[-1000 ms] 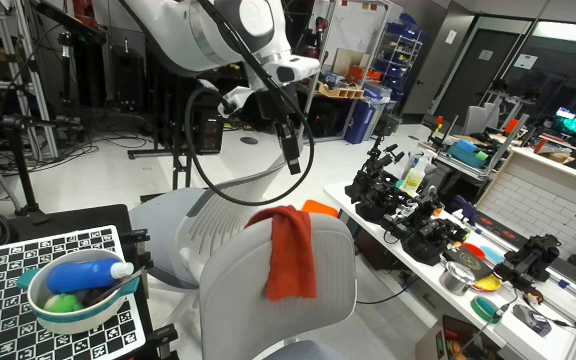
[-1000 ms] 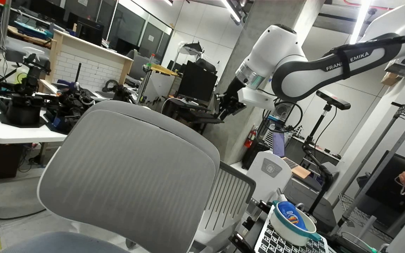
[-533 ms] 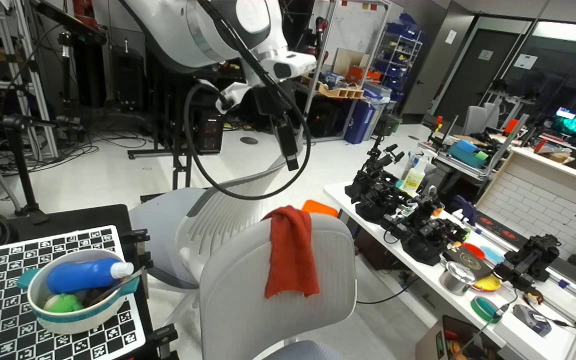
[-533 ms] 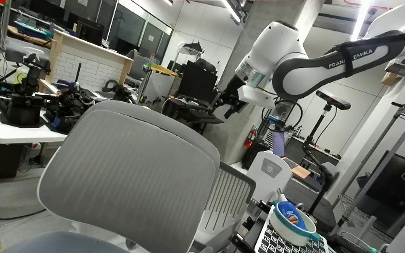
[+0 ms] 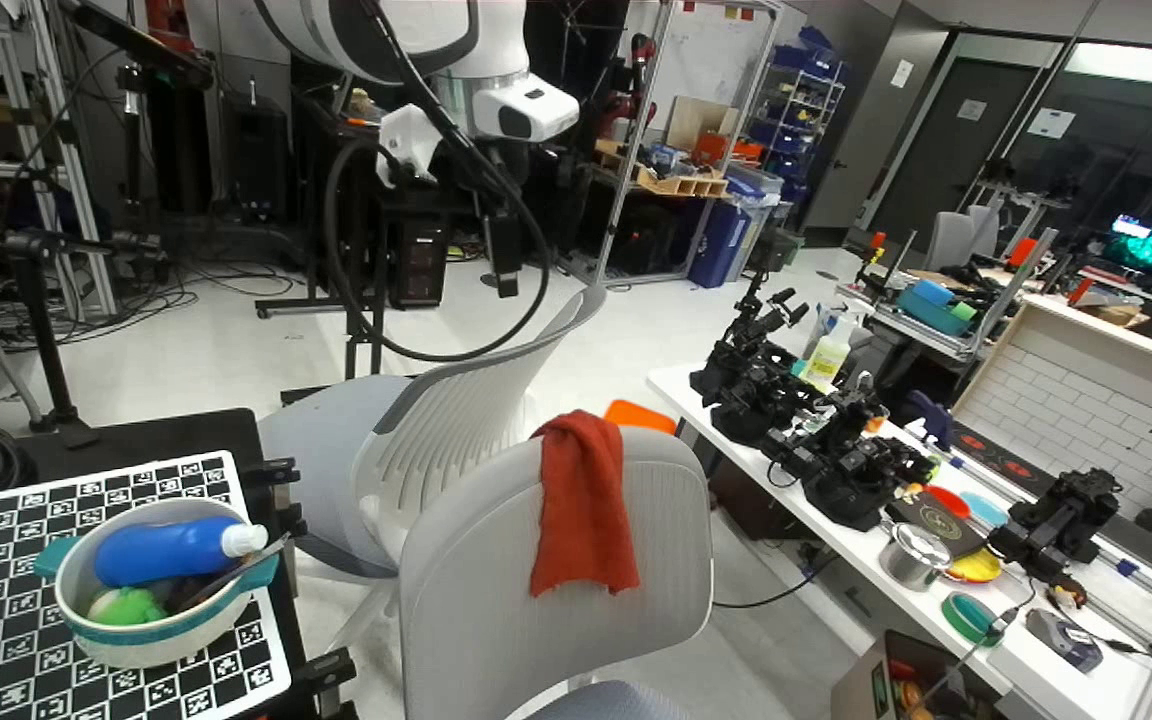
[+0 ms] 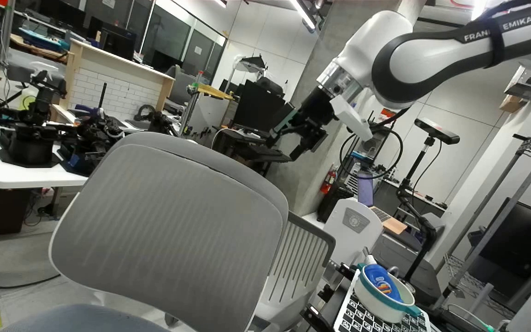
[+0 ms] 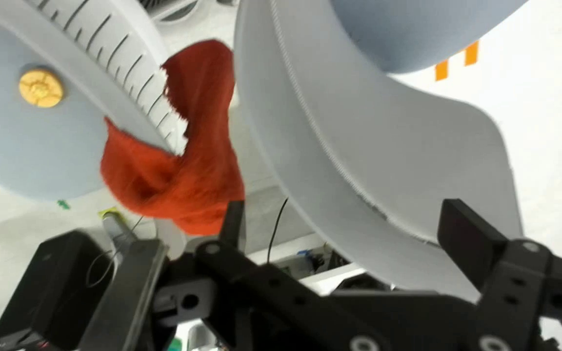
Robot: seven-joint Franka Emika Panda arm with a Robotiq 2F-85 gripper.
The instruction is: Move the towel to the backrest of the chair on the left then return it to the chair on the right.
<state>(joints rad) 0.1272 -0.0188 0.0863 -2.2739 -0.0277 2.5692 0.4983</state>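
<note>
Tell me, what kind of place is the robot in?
Probably a robotics lab. You can see a white robot arm, black machines that look like little robot arms on a white table, and a board with a black-and-white pattern.

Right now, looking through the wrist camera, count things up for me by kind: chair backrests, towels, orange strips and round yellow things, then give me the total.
Chair backrests: 2
Red towel: 1
Orange strips: 2
Round yellow thing: 1
Total: 6
</note>
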